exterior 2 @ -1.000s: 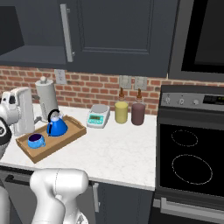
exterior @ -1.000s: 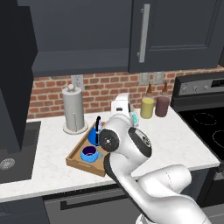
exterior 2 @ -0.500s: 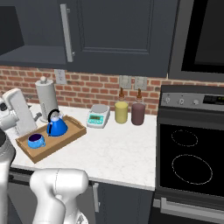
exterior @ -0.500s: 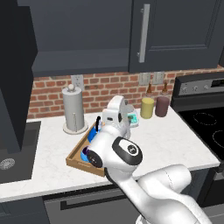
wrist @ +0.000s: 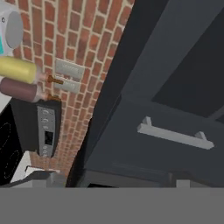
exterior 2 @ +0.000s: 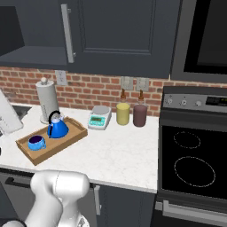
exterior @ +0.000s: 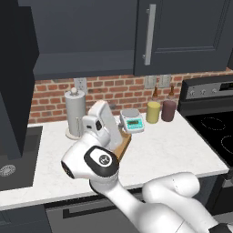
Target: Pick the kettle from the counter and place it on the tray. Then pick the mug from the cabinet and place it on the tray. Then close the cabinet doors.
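Observation:
The wooden tray (exterior 2: 70, 138) lies on the white counter (exterior 2: 119, 157). The blue cone-shaped kettle (exterior 2: 57, 128) and the round blue mug (exterior 2: 36, 142) both stand in it. In the left base view only a corner of the tray (exterior: 123, 142) shows behind my arm. My gripper (exterior: 102, 109) is raised above the tray's left end, apart from both things, and also shows at the picture's left edge (exterior 2: 6, 116). In the hand view the gripper (wrist: 111, 178) is open with nothing between its fingertips (wrist: 41, 177). It faces a cabinet door (wrist: 131, 131) and its silver handle (wrist: 175, 136).
One cabinet door (exterior: 13, 77) swings open at the left, and the cabinet (exterior: 82, 41) beside it shows a dark inside. The neighbouring door (exterior: 182, 36) lies flat. A paper towel roll (exterior: 75, 111), a scale (exterior: 132, 121), a yellow jar (exterior: 153, 112) and a purple jar (exterior: 168, 110) line the brick wall. The stove (exterior 2: 195, 164) is on the right.
My arm has risen off the tray and its hand has swung left. Kettle and mug have stayed in the tray. The jaws stay open.

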Tool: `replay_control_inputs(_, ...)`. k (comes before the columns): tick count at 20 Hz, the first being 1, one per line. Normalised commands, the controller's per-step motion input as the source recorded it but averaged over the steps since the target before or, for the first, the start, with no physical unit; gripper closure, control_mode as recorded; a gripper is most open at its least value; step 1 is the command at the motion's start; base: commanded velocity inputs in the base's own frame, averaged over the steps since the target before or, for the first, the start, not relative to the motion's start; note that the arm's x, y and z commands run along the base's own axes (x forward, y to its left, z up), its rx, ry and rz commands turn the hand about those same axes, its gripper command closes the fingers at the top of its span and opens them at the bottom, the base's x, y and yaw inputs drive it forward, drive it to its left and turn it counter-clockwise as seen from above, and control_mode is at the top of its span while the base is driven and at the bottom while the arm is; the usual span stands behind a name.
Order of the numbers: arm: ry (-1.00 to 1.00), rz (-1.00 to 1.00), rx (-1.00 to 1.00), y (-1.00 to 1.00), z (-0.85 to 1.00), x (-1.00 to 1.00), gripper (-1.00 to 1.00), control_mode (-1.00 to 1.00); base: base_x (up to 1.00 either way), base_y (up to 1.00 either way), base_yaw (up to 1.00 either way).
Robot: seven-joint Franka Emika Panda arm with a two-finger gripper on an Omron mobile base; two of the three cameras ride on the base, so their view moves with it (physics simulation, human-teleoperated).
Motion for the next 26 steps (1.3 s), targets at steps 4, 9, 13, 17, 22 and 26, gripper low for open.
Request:
replay_control_inputs(4, 0.0, -0.15, -0.05, 0.67, 0.09, 0.0, -1.0, -1.0, 0.0, 0.0, 0.0)
replay_control_inputs(9, 0.0, -0.07, -0.07, 0.41, -0.05, 0.0, -1.0, -1.0, 0.0, 0.0, 0.0)
replay_control_inputs(13, -0.05, 0.0, -0.08, 0.01, -0.19, 0.0, -1.0, -1.0, 0.0, 0.0, 0.0)
replay_control_inputs(17, -0.09, 0.0, -0.06, 0.15, -0.08, 0.0, -1.0, -1.0, 0.0, 0.0, 0.0)
replay_control_inputs(22, -0.03, 0.0, -0.03, 0.3, 0.02, 0.0, -1.0, -1.0, 0.0, 0.0, 0.0)
replay_control_inputs(26, 0.0, 0.0, 0.0, 0.51, 0.03, 0.0, -1.0, -1.0, 0.0, 0.0, 0.0)
